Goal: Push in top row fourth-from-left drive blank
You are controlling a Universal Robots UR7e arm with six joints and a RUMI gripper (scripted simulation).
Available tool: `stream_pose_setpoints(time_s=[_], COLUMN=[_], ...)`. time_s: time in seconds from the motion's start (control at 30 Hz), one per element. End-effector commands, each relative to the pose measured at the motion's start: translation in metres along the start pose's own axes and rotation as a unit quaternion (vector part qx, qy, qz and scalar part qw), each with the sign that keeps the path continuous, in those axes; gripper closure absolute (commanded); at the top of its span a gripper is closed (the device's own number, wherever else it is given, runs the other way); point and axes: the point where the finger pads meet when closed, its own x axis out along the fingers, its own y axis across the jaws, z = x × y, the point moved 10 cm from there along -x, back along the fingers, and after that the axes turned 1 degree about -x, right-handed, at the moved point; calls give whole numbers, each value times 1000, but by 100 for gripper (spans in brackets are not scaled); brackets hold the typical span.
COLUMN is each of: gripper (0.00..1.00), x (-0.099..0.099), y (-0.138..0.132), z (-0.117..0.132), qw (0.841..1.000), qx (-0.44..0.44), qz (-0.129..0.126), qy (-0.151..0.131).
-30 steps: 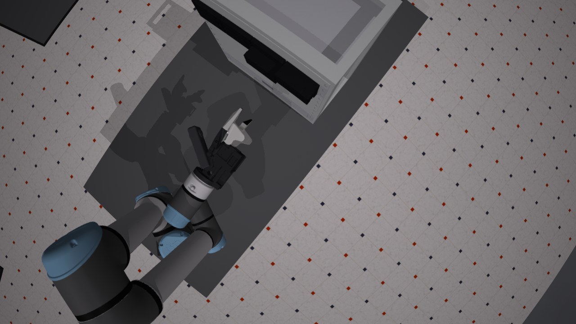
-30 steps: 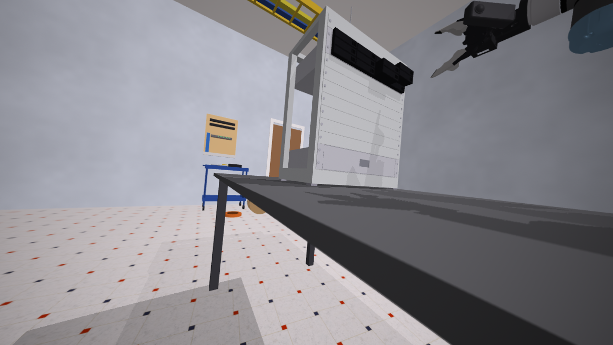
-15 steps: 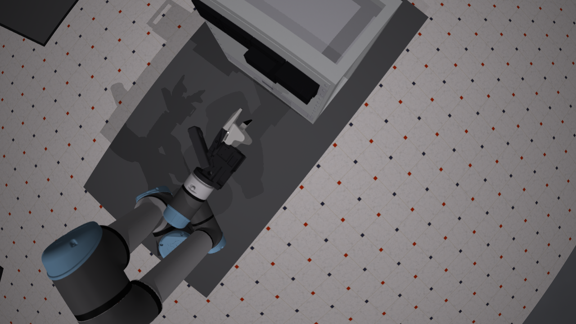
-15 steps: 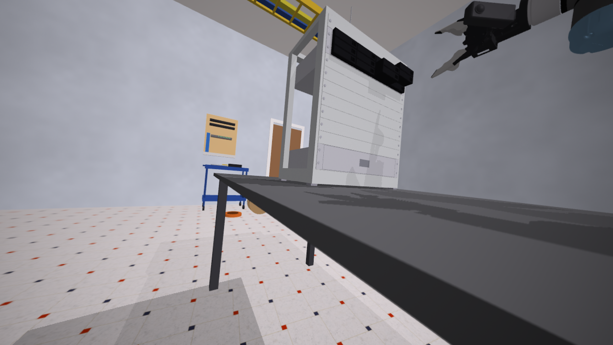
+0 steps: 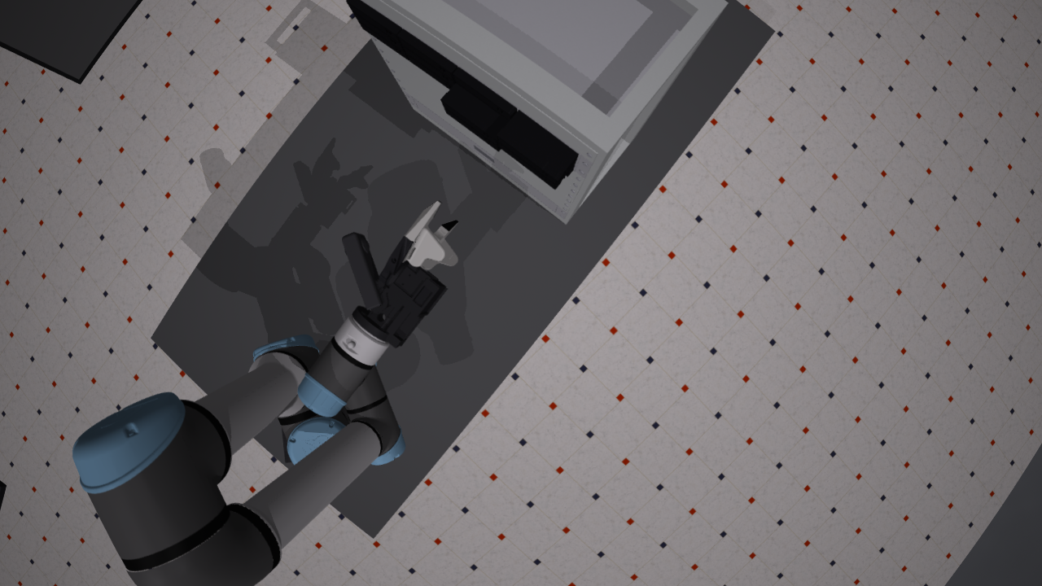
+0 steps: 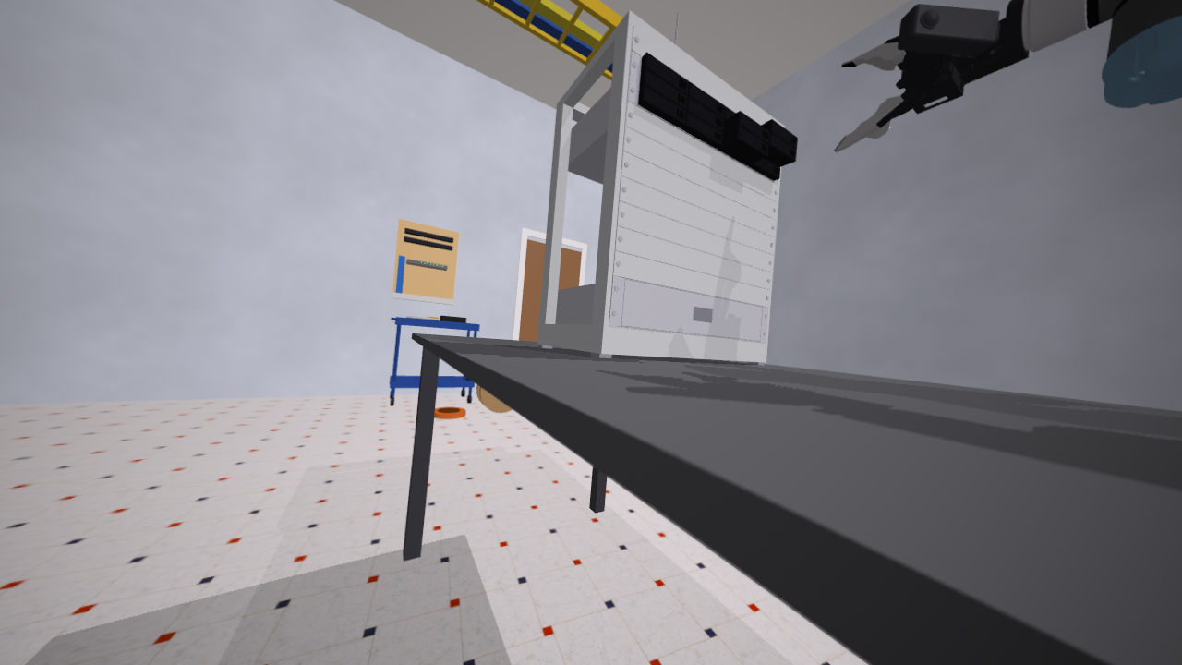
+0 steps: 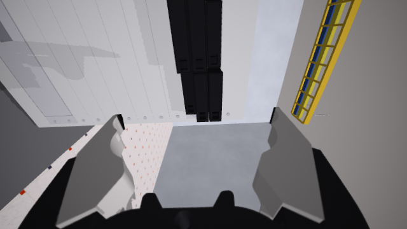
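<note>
The grey rack (image 5: 539,65) stands at the far end of the dark table (image 5: 383,316). Its black drive blanks (image 6: 718,115) sit in a band at the top of the white front (image 6: 693,239). The blanks at the right end (image 6: 768,142) stick out further than those on the left. In the wrist view the rack appears turned sideways, and the top-row blank at the right end (image 7: 215,95) lies just above the gap between my fingers. My gripper (image 5: 444,216) is open and empty. It hovers at blank height, well short of the rack front, and shows in the exterior view (image 6: 843,104) and the wrist view (image 7: 195,119).
The table's right edge (image 5: 583,291) runs close beside the rack's right corner. A blue cart (image 6: 433,356), a poster (image 6: 425,260) and a door (image 6: 549,281) stand far behind. A yellow cable tray (image 7: 321,60) hangs at the ceiling.
</note>
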Motion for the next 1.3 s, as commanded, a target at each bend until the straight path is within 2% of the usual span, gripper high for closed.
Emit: stream_pose_setpoints(time_s=[0.0, 1.27], gripper=[0, 0], x=[-1, -11], y=[0, -7], z=[2, 21], qw=[1000, 1000], qx=[0, 0], qz=[1, 1], qy=[1, 1])
